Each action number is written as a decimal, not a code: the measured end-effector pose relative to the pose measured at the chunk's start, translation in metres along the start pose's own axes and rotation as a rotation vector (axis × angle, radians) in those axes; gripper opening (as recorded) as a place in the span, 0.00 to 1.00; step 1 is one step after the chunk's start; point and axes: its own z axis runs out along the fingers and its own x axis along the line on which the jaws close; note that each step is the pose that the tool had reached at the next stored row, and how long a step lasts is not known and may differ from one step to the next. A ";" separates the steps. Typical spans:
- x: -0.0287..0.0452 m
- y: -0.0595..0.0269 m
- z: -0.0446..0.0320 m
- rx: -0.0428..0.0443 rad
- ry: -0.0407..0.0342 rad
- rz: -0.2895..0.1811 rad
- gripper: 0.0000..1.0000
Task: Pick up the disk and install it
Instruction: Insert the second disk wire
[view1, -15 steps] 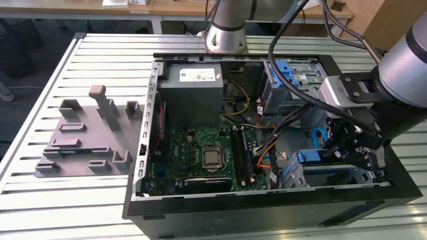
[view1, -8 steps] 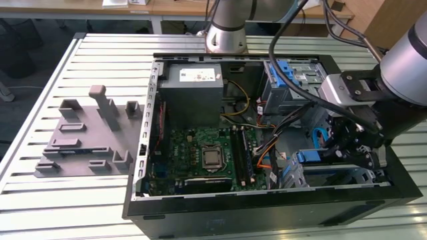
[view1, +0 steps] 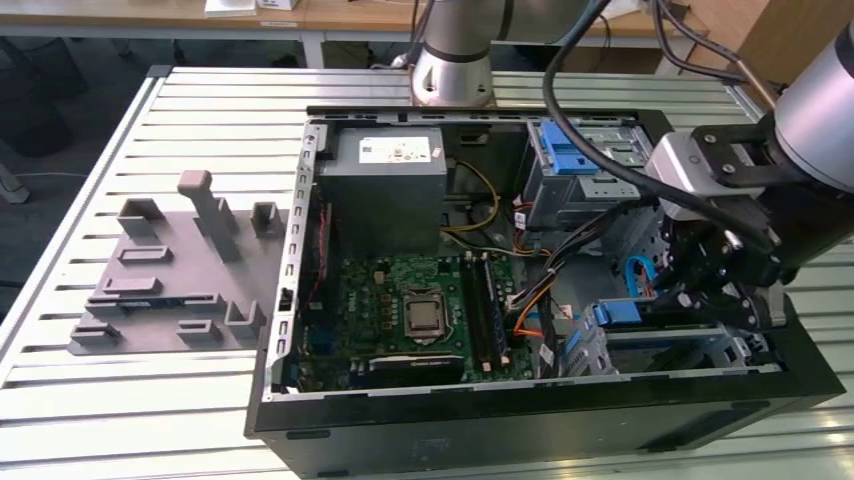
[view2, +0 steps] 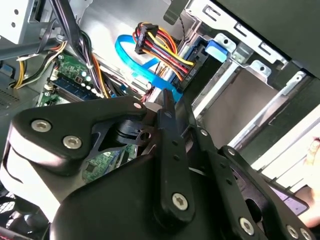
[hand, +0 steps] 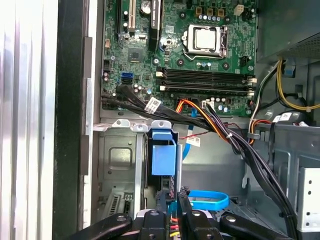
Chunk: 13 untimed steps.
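Note:
My gripper (view1: 690, 296) hangs inside the open computer case (view1: 287, 330), at the exterior view's right, over the lower drive bay (view1: 654, 340). In both wrist views its two thin black fingers (hand: 163, 202) stand close together, slightly open, with nothing visible between them; the fingertips (view2: 168, 107) are just above the bay. A blue plastic tab (hand: 164, 154) sits on the bay's dark slot right ahead of the gripper. The disk is hidden; I cannot pick it out in the bay.
A blue flat cable (hand: 207, 200) and a bundle of coloured power wires (view2: 155, 47) run close to the fingers. The motherboard (view1: 414, 320) fills the case floor, the grey power box (view1: 387, 185) the back. A grey holder fixture (view1: 174, 280) lies on the slatted table.

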 end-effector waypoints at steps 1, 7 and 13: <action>-0.0001 0.0000 -0.0014 -0.0001 0.0001 0.000 0.24; -0.0006 0.0000 -0.0052 -0.0004 0.0001 0.000 0.16; -0.0006 -0.0001 -0.0054 -0.0006 0.0004 0.000 0.11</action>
